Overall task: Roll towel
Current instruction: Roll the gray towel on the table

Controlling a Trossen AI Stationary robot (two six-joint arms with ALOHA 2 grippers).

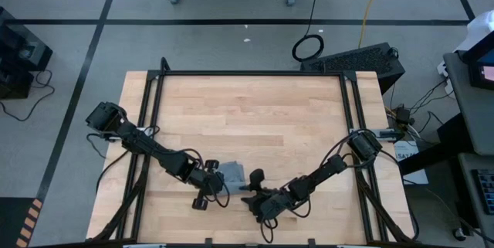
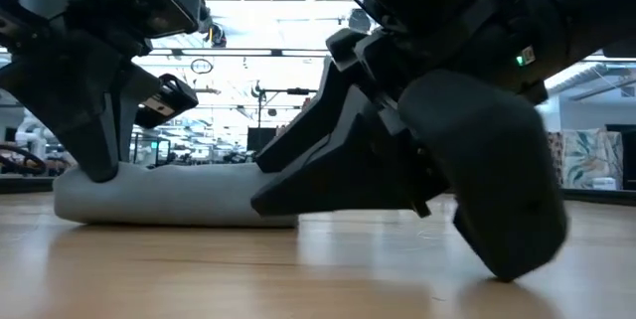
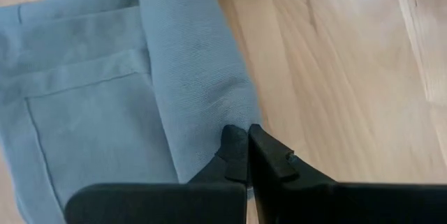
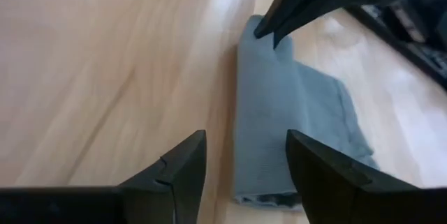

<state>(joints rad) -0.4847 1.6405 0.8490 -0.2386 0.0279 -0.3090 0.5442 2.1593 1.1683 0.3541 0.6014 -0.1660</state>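
Rolling in hand: left gripper (image 3: 244,155) closed, pinching the towel (image 3: 140,105) roll's edge. Right gripper (image 4: 244,161) open, roll just ahead of its fingers. Next, probably: right grips, both turn the roll onward.

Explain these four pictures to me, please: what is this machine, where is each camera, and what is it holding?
It is a robot with two dark arms at a wooden table. One camera looks down from above, one sits at table height, and one rides on each wrist. A grey-blue towel, partly rolled, lies near the table's front edge. The left gripper is shut, pinching one end of the roll. The right gripper is open just before the other end of the roll and holds nothing.
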